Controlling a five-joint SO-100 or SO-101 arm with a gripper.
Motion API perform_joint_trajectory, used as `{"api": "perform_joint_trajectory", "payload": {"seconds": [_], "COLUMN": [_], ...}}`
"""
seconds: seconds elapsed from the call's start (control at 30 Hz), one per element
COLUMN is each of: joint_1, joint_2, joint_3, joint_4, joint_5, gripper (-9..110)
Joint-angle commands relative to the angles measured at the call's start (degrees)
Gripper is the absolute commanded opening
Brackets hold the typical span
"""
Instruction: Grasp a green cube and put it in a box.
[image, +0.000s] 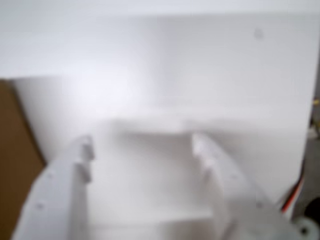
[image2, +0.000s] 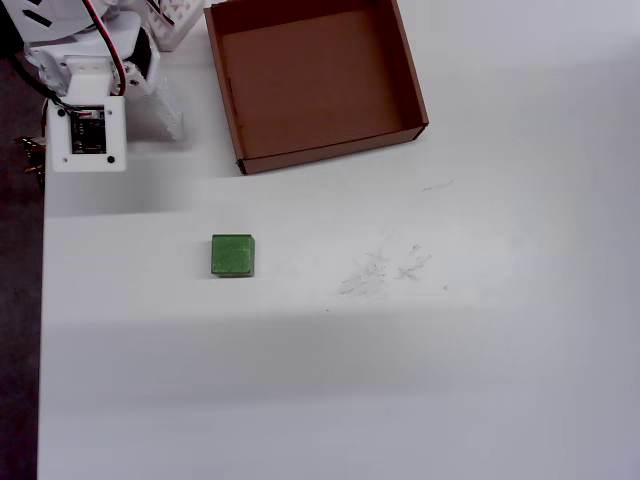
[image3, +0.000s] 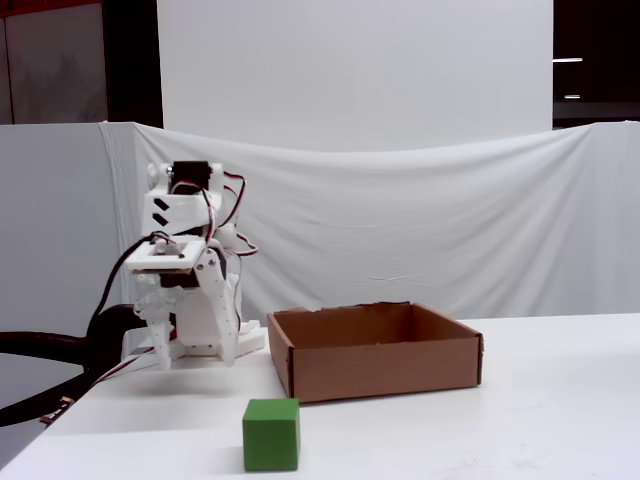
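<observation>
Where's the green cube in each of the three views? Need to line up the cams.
Wrist view: not in it; only the open gripper over white table, with a brown sliver at the left edge.
Overhead view: green cube left of centre, below the box.
Fixed view: cube at bottom, in front of the box's left corner.
Shared landmark: the box, in the overhead and fixed views.
</observation>
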Motion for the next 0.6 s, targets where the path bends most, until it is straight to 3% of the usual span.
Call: {"api": "perform_joint_trajectory", "payload": {"seconds": [0.0,0.57], "joint_1": [-0.53,-7.65], "joint_2": [-6.94,-54.67], "joint_3": [-7.29,-45.70], "joint_4": [-2.81,-16.61], "joint_5": [1.58,10.20], "gripper": [29,34]}}
